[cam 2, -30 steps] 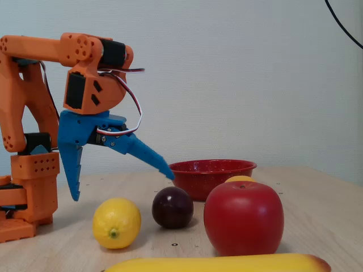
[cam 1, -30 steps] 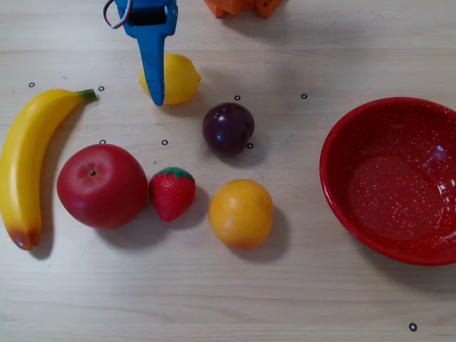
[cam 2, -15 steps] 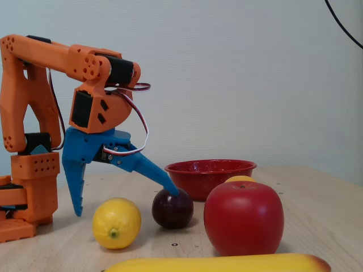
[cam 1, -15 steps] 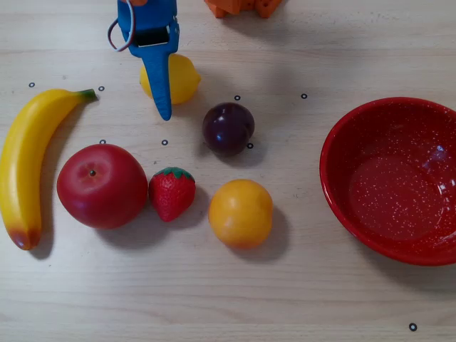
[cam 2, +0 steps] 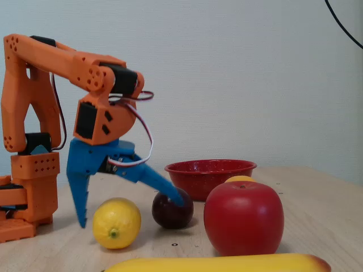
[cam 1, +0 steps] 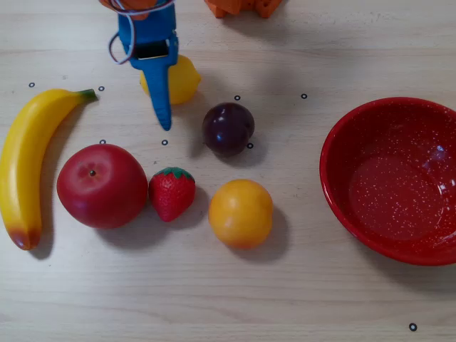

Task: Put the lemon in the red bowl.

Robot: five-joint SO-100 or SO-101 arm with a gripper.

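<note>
The lemon (cam 1: pixel 184 78) lies on the table near the back, partly under my gripper (cam 1: pixel 154 91). In the fixed view the lemon (cam 2: pixel 116 222) sits between the two blue fingertips of the gripper (cam 2: pixel 133 211). The jaws are wide open and hold nothing: one finger points straight down behind the lemon, the other slants out towards the plum. In the overhead view the lemon sits mostly to the right of the slanted finger. The red bowl (cam 1: pixel 335 185) stands empty at the right edge of the overhead view. It is at the back in the fixed view (cam 2: pixel 210 170).
A dark plum (cam 1: pixel 228 128) lies just right of the slanted fingertip. A banana (cam 1: pixel 28 157), a red apple (cam 1: pixel 102 185), a strawberry (cam 1: pixel 171 192) and an orange-yellow round fruit (cam 1: pixel 240 212) lie in front. The orange arm base (cam 2: pixel 28 187) stands behind.
</note>
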